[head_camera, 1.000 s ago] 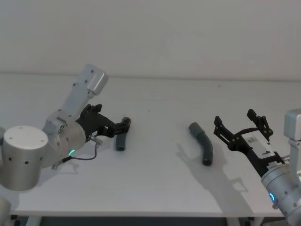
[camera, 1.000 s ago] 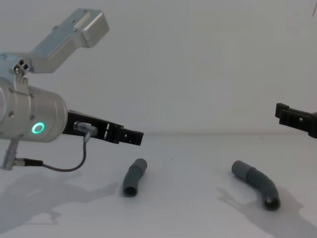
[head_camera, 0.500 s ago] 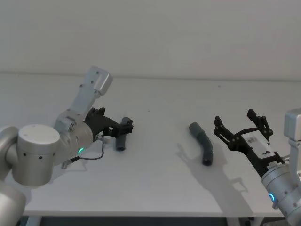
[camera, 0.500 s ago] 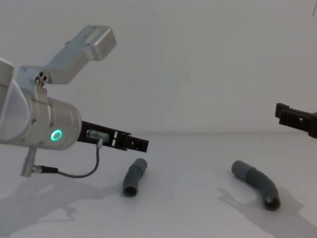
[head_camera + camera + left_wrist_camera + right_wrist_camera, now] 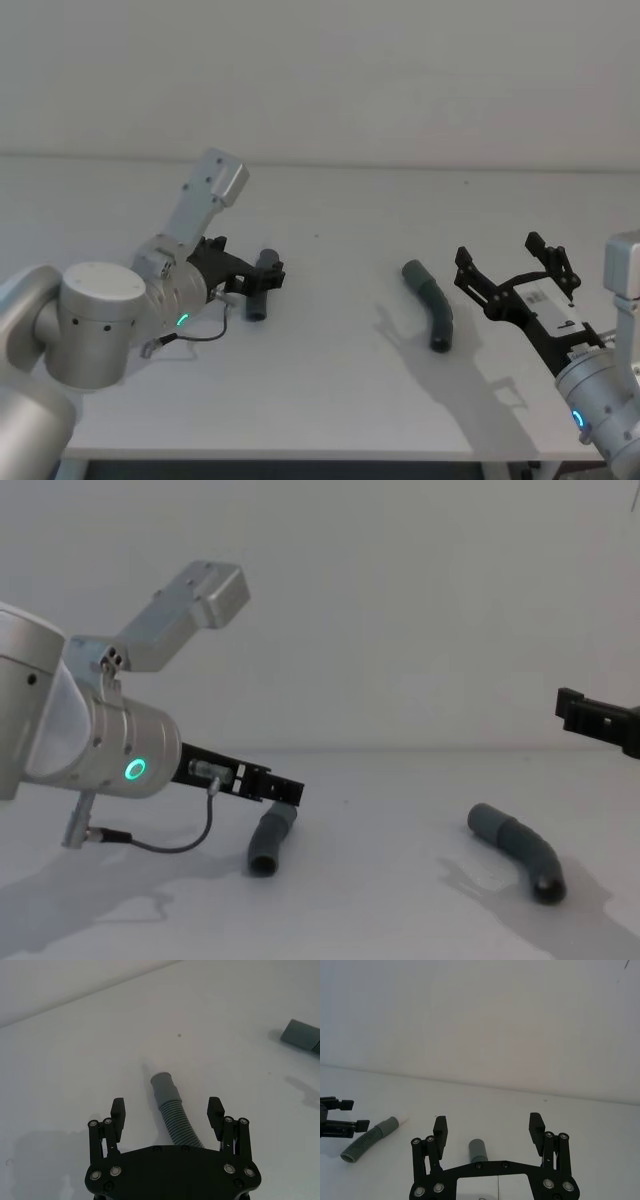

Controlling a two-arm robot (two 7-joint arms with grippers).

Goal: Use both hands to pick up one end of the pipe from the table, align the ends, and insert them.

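Left tool (image 5: 167, 1106) lowered, over ribbed grey pipe (image 5: 268, 842)

Plain pale wall (image 5: 400, 70) at the back

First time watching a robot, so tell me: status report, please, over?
Left gripper open, straddling straight pipe piece. Right gripper open, hovering near bent pipe piece, not touching. Both pieces on table, apart. Nothing blocking.
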